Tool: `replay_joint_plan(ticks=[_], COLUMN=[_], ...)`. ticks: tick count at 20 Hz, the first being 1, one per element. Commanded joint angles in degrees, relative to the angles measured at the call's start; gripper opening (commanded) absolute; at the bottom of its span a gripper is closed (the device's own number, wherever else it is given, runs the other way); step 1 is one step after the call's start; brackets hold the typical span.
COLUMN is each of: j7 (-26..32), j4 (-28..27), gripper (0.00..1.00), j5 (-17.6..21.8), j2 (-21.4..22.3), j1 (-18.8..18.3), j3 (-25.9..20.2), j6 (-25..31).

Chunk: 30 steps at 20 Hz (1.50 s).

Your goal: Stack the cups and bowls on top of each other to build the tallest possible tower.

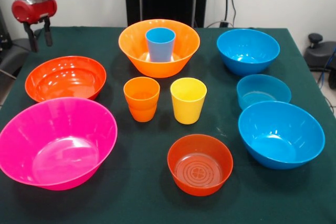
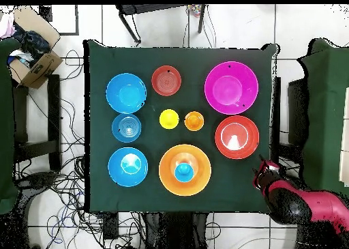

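The blue cup [image 1: 160, 44] is seen standing upright inside the big orange bowl [image 1: 159, 47], which is placed at the middle of the far side of the green tabletop [image 1: 136, 192] — the only nesting so far. Just in front of it, the orange cup [image 1: 142, 98] and the yellow cup [image 1: 188, 99] are set side by side, upright and apart. Nearer still, a small red-orange bowl [image 1: 200, 164] is found alone. On the left, a wider red-orange bowl [image 1: 65, 78] is placed behind the big pink bowl [image 1: 55, 142], their rims close. On the right, three blue bowls are lined up: a large one [image 1: 248, 50] at the back, the small shallow one [image 1: 263, 91] in the middle, a large one [image 1: 281, 134] in front. The claw [image 1: 40, 36] is held off the far left corner — its two dark fingers parted, nothing gripped
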<state>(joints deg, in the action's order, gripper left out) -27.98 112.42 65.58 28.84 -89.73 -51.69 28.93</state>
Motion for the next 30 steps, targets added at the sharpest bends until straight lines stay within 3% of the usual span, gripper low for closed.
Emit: replay_joint_plan(ticks=[1,8,11,19,25,30], j7=[20.7,24.0,21.8,9.4,5.9,7.4], j4=[2.6,4.2,5.7,6.7,5.8,4.4], gripper=[1.00,1.00,1.00,1.00,1.00,1.00], j5=[1.9,4.1,5.7,12.3,14.9,14.4], j2=[-2.0,-3.2,-2.4,-2.0,-2.3,-2.9], j1=[2.4,3.7,5.4,11.2,13.7,13.8], j3=[-1.6,-0.1,0.9,4.6,7.4,8.5], j6=[3.5,2.5,1.2,-4.5,-7.1,-7.6])
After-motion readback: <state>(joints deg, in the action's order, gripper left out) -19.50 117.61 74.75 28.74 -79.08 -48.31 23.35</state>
